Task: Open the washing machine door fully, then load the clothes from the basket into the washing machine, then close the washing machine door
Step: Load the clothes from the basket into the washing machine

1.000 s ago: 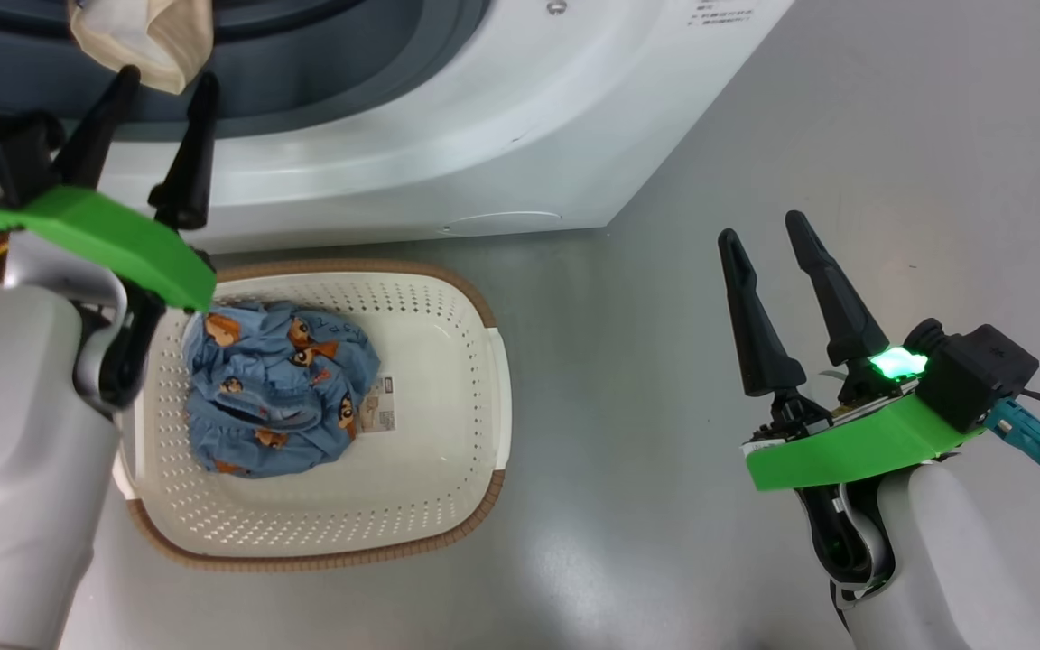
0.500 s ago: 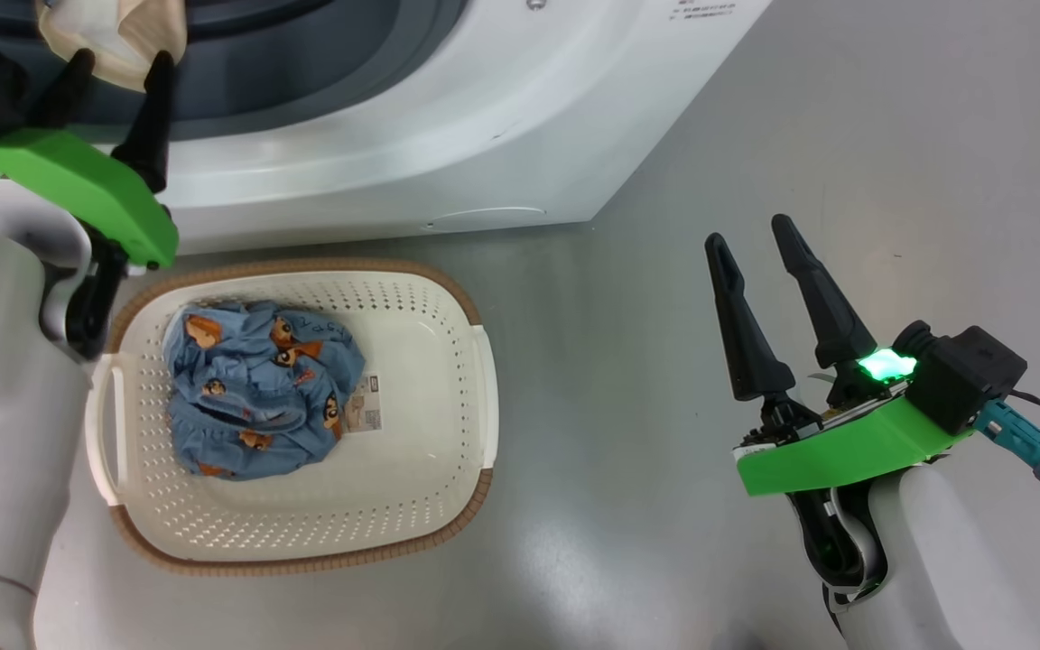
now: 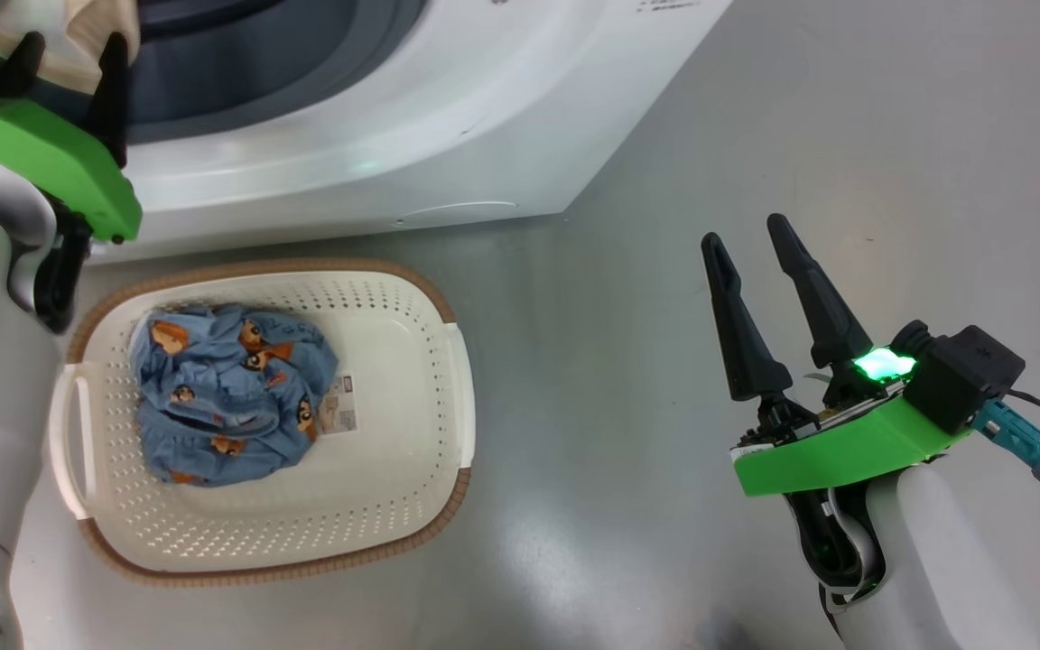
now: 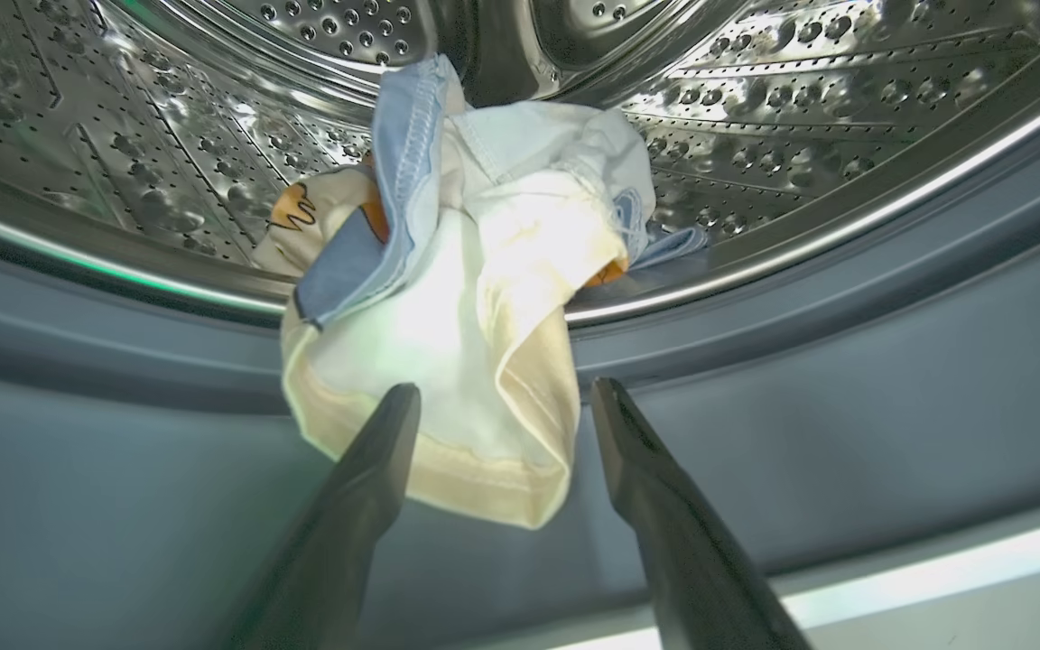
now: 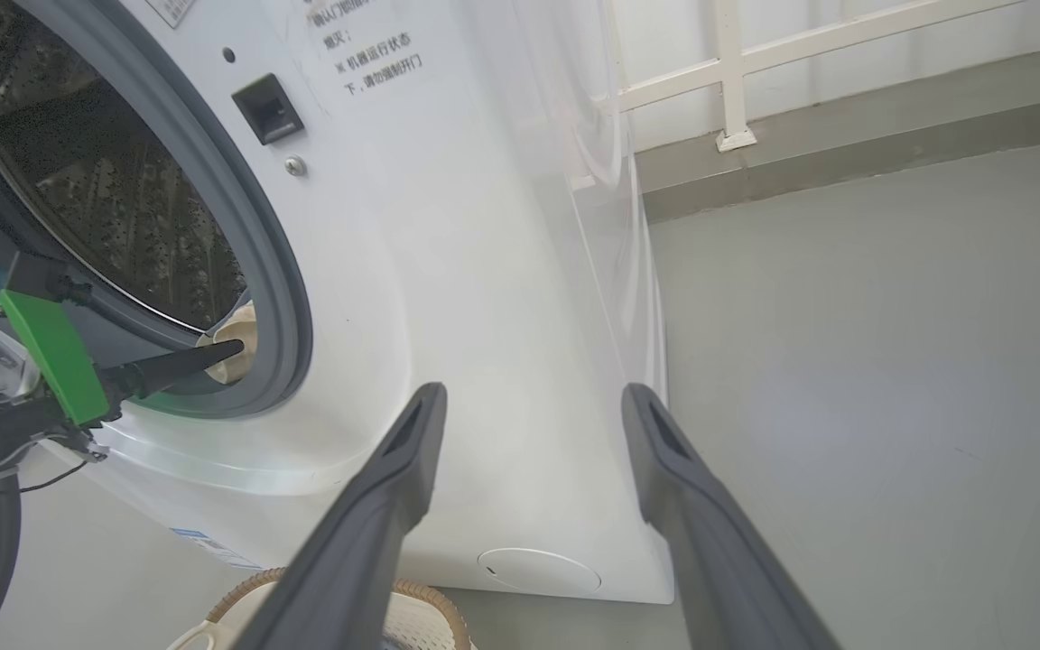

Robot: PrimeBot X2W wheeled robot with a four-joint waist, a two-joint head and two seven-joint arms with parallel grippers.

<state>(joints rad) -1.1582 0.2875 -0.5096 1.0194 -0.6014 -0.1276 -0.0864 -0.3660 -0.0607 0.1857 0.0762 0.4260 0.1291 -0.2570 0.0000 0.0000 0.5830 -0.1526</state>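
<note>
Shows cream garment draped over the washer's gasket, upper half inside the drum, with left gripper spread wide at its hem, clamping nothing. Catches blue garment bunched in the basket on the floor just before the washer. Finds right gripper well apart, over bare floor, equally wide and empty.

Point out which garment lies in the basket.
The light blue garment with orange prints, bunched in the basket; the cream-white garment hangs over the grey gasket.
</note>
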